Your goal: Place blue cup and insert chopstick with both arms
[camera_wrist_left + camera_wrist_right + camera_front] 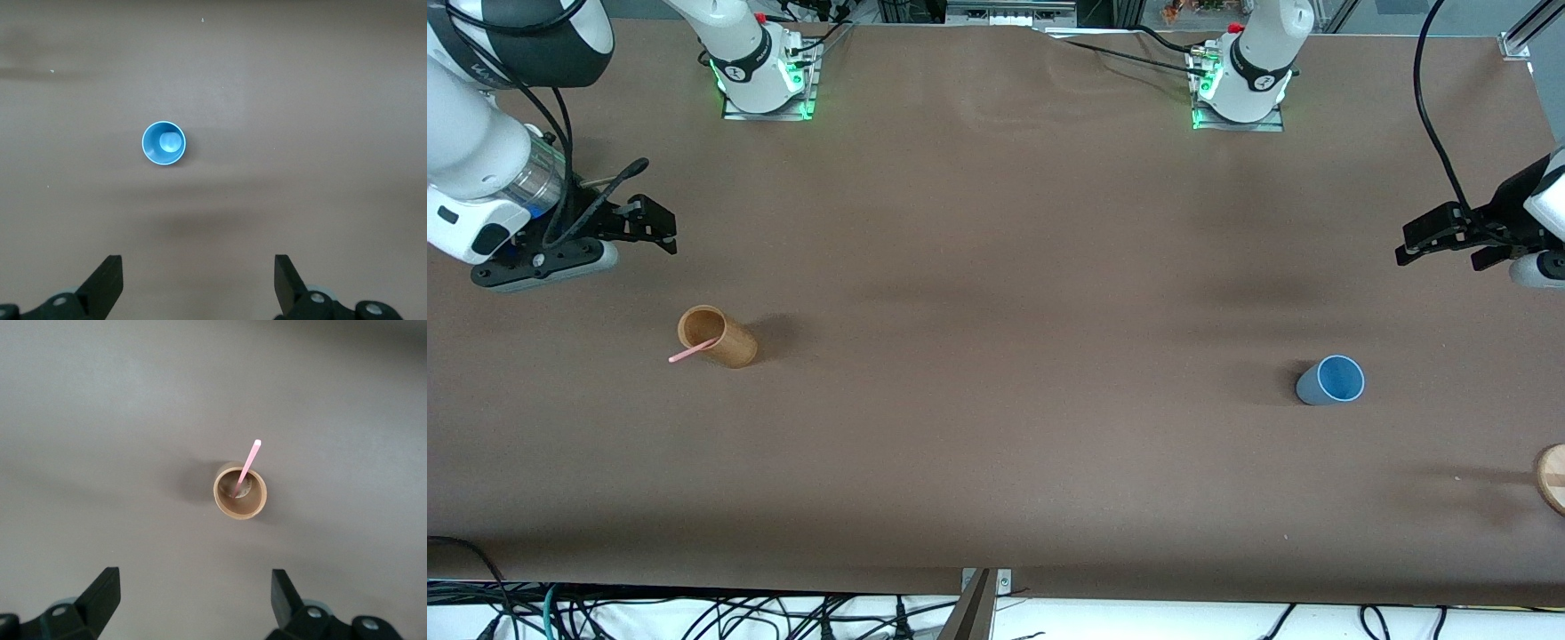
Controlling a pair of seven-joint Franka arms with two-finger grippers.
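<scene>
Front view alone: wooden disc (1552,478) at table edge.

The blue cup (1330,380) was light blue outside with a brighter blue inside, and the chopstick (692,352) was pale pink against the tan wooden cup (718,336) that held it. The table (996,267) was a plain dull brown, and a round pale wooden piece (1552,478) showed a darker stripe at its edge. The arms were white with black-grey joints and black cables, the left gripper (1440,240) and right gripper (645,222) were black, and green light glowed at both bases.
</scene>
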